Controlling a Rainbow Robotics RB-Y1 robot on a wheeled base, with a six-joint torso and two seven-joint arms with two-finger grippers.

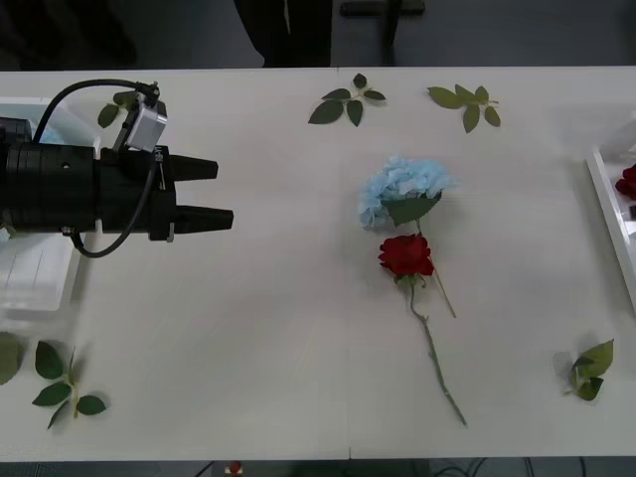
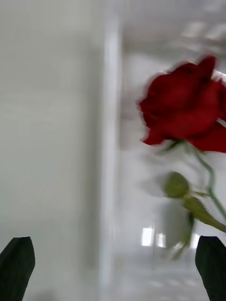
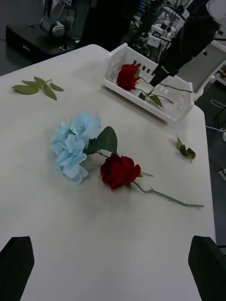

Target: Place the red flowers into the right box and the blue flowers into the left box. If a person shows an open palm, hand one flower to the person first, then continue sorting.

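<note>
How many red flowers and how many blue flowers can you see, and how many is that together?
Red flowers: 3, one on the table, two in the right box.
Blue flowers: 1.
Total: 4.

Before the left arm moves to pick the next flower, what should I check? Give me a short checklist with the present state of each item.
1. Left gripper open, holding nothing: ok.
2. Blue flower and red rose on the table overlap, clean single grasp: not ok.
3. Two roses already lie in the right box: ok.
4. Right gripper clear of the right box: not ok, above it.
5. Open palm from a person: cannot tell.
</note>
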